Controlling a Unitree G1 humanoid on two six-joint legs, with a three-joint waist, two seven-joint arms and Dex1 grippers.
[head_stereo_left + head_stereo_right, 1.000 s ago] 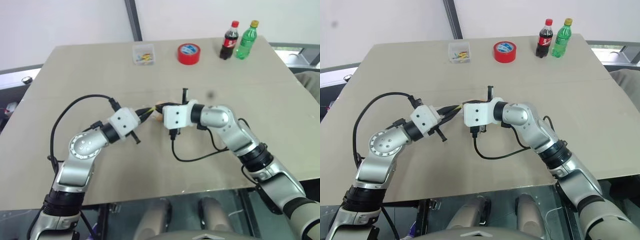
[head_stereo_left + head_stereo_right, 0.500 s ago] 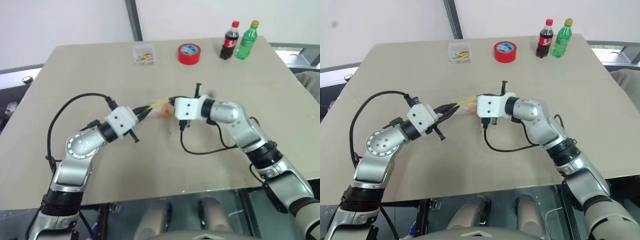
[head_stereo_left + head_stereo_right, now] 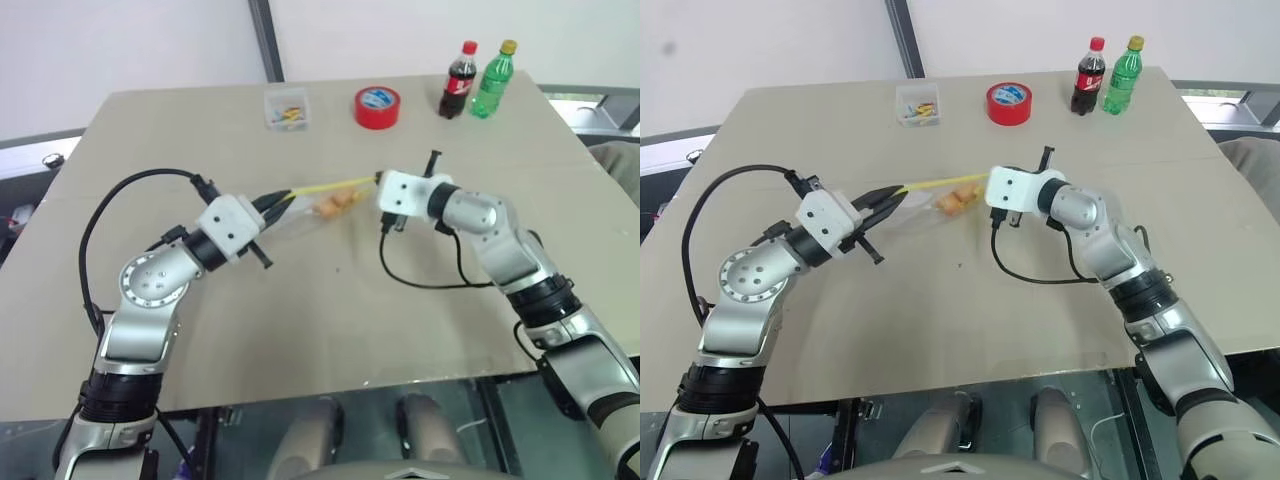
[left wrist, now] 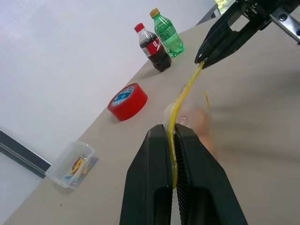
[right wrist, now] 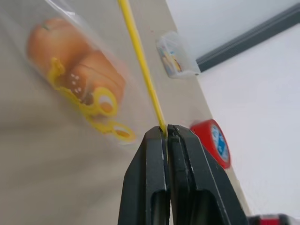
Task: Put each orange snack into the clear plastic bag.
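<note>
Frame centre: left claw (image 3: 285,197) and right claw (image 3: 378,180), both clamped on the bag (image 3: 318,208) zipper ends; snacks (image 5: 75,65) inside.

bare table (image 3: 330,320) near — box (image 3: 287,108), tape (image 3: 378,107), bottles (image 3: 478,82) far

right claw (image 5: 167,132) pinches bag's yellow zipper strip (image 5: 140,70); orange snacks (image 5: 75,65) inside.

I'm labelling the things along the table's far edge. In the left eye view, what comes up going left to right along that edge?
Small clear box of coloured bits → red tape roll → cola bottle with a red cap → green bottle with a yellow cap.
</note>
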